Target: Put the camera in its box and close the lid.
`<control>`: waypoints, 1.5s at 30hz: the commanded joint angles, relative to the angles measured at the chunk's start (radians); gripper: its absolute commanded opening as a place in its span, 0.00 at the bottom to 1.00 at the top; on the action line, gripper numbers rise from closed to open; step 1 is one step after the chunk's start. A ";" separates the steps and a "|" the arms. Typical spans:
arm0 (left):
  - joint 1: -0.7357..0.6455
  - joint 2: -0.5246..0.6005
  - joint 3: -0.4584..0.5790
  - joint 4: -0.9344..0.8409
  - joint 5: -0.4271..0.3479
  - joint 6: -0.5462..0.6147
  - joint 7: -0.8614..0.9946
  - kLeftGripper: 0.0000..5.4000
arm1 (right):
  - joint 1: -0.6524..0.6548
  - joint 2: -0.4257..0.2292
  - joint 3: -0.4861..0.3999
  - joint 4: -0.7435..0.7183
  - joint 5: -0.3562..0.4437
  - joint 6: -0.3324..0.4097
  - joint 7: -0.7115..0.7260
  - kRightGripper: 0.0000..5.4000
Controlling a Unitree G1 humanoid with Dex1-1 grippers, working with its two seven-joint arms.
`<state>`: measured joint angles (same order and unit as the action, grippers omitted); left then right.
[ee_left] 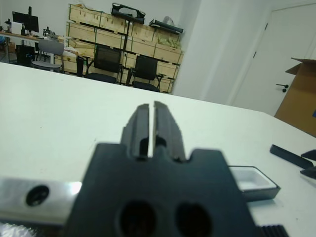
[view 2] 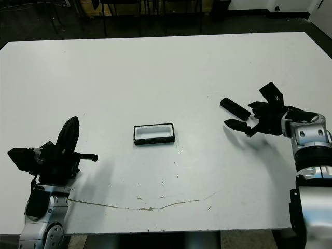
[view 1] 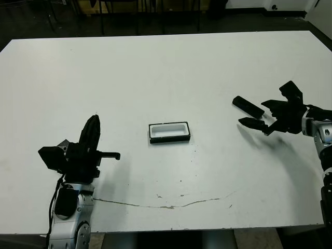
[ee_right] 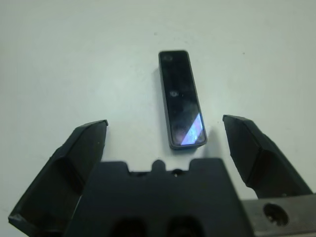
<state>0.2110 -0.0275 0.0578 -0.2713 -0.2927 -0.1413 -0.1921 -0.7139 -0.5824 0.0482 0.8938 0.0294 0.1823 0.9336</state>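
The right gripper has its fingers spread, the camera lying between them, untouched; the left gripper's fingers are pressed together.

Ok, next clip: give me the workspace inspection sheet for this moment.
Surface: white table, with a thin dark scratch line near the front edge.
Camera: the camera lies flat on the table at the robot's right, not held.
Box: the box sits open mid-table, white lining bare.
Lid: not seen in any view.
Clutter: nothing seen.
Grippers: right gripper open, fingers either side of the camera's near end, not touching; left gripper shut, holding nothing, well left of the box.
Cables: one along the left arm's wrist.
Surroundings: chairs, stacked crates, a door, a cardboard box.
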 commanded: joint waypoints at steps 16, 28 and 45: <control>0.017 0.018 0.002 0.014 0.014 0.014 0.003 0.00 | 0.128 0.037 -0.029 -0.209 0.019 0.131 -0.151 0.74; 0.018 0.016 0.002 0.002 0.001 0.031 0.004 0.00 | 0.135 0.016 0.010 -0.206 -0.013 0.096 -0.114 0.33; 0.018 0.015 0.003 0.002 0.013 0.022 0.007 0.00 | 0.186 0.040 -0.018 -0.282 -0.008 0.059 -0.214 0.08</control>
<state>0.2154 -0.0236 0.0571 -0.2778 -0.2892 -0.1329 -0.1908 -0.5617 -0.5557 0.0355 0.6263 0.0240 0.2542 0.7368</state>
